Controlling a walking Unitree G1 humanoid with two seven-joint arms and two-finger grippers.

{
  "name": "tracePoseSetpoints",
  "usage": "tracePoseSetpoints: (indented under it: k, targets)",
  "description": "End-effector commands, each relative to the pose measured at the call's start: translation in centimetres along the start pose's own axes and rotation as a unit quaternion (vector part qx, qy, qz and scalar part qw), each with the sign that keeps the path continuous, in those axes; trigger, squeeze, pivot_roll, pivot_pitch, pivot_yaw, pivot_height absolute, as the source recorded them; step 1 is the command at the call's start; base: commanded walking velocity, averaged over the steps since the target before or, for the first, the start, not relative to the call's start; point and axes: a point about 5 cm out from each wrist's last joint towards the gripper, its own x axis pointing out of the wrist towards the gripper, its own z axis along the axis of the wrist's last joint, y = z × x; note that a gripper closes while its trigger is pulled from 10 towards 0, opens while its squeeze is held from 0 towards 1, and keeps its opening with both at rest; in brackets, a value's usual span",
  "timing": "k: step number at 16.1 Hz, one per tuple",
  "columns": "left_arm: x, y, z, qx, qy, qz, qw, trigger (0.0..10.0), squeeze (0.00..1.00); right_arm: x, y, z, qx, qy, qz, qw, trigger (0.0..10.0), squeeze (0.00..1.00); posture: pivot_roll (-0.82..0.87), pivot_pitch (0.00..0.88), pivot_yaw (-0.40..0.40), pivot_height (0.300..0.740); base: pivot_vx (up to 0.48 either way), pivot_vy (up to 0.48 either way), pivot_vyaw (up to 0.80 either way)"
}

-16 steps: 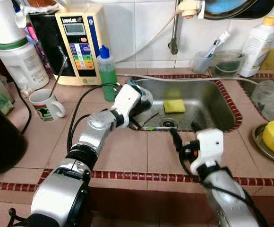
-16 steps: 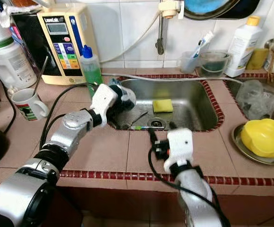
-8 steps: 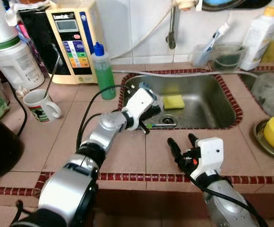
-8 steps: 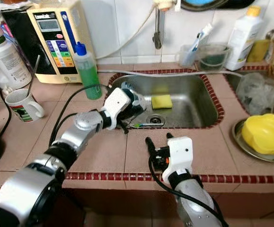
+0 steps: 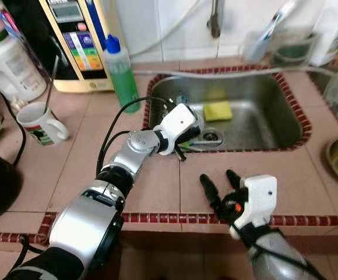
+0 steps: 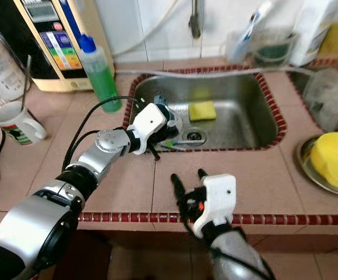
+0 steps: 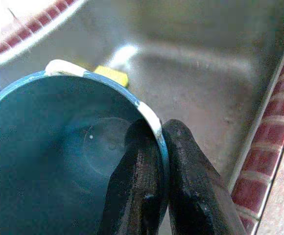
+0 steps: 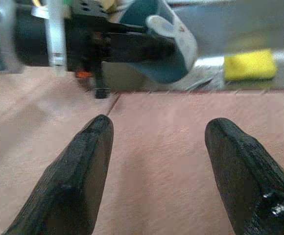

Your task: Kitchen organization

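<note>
A teal cup (image 7: 59,147) with white patches on its rim hangs over the near left corner of the steel sink (image 5: 297,116). My left gripper (image 7: 160,134) is shut on its rim, one finger inside and one outside. A yellow sponge (image 5: 217,111) lies on the sink floor behind the drain (image 5: 211,136). A thin green and blue brush (image 5: 195,146) lies beside the drain. My right gripper (image 5: 218,176) hovers open over the tiled counter in front of the sink, holding nothing, its fingertips (image 8: 100,125) pointing toward the cup.
A green soap bottle (image 5: 121,70) stands at the sink's left rim, in front of a cream water unit (image 5: 76,41). Further left are a white mug (image 5: 38,122) with a spoon and a white jug (image 5: 9,64). A yellow item (image 6: 335,157) sits on a plate at the right.
The view has tilted down and closer. My right gripper has drawn back from the sink's edge to the counter's front part. The left gripper keeps its hold on the cup.
</note>
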Motion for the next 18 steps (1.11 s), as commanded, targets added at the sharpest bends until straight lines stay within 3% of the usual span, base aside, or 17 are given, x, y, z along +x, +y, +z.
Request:
tracePoseSetpoints:
  k: [1, 8, 14, 15, 16, 18]
  targets:
    - [0.0, 0.4, 0.6, 0.016, 0.004, -0.003, 1.0, 10.0, 0.0, -0.2, 0.4, 0.3, 0.009, -0.002, 0.006, 1.0, 10.0, 0.0, -0.25, 0.228, 0.168, 0.74, 0.0, 0.0, 0.0]
    - [0.5, 0.7, 1.8, 0.034, 0.004, -0.003, 0.999, 10.0, 0.0, -1.1, 0.8, 0.8, 0.02, -0.009, -0.002, 1.0, 10.0, 0.0, -0.28, 0.238, 0.196, 0.74, 0.0, 0.0, 0.0]
    - [0.3, 0.9, 1.5, 0.031, 0.015, -0.001, 0.999, 10.0, 0.0, -1.2, 0.9, 1.8, 0.005, -0.042, 0.002, 0.999, 10.0, 0.0, -0.28, 0.225, 0.199, 0.74, 0.0, 0.0, 0.0]
    - [0.2, 1.0, 1.3, 0.026, 0.019, -0.006, 0.999, 10.0, 0.22, -1.1, 0.8, 1.9, 0.004, -0.044, 0.001, 0.999, 10.0, 0.0, -0.28, 0.224, 0.199, 0.74, 0.0, 0.0, 0.0]
    - [0.2, 1.0, 1.3, 0.025, 0.02, -0.007, 0.999, 10.0, 0.99, -1.1, 0.9, 1.9, 0.004, -0.044, 0.001, 0.999, 10.0, 0.0, -0.28, 0.222, 0.199, 0.74, 0.0, 0.0, 0.0]
    - [0.1, 1.0, 1.1, 0.012, 0.022, -0.014, 1.0, 10.0, 1.0, -1.1, 0.9, 1.9, 0.004, -0.045, 0.001, 0.999, 10.0, 0.0, -0.28, 0.224, 0.2, 0.74, 0.0, 0.0, 0.0]
